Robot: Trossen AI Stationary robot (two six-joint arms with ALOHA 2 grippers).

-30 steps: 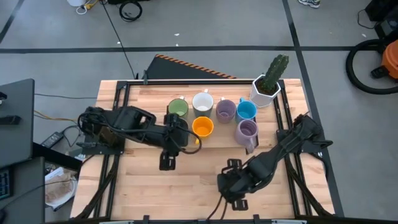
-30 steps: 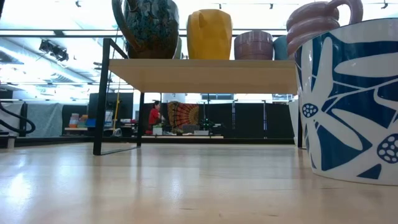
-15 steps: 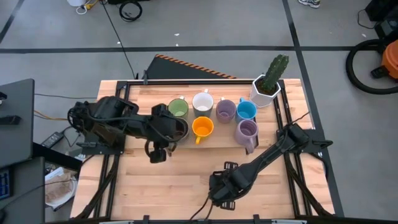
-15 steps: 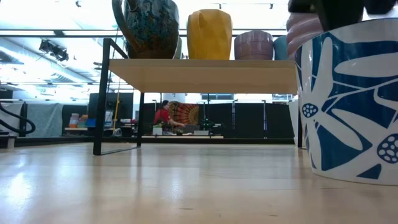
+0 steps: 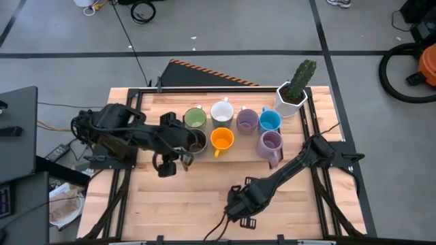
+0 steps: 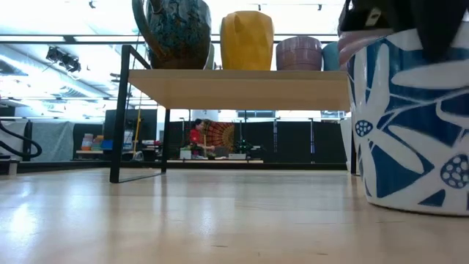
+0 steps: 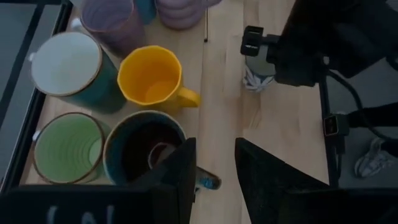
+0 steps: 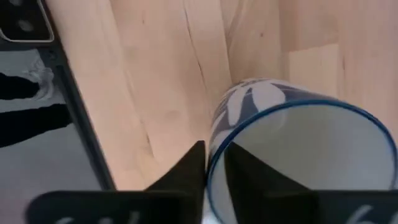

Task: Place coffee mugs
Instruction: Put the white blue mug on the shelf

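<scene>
On the wooden table (image 5: 170,197) we see 7 coffee mugs (image 5: 222,111) clustered; the right gripper (image 8: 214,165) pinches a blue-patterned mug's (image 8: 298,155) rim, left gripper (image 7: 214,171) spread beside the brown mug (image 7: 146,146); grey floor (image 5: 225,27) around.

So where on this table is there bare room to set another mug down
Bare wood spans the near strip between the left gripper and the right gripper, and below the orange mug and tall lavender mug. The back, from the green mug to the cactus planter, is crowded.
</scene>
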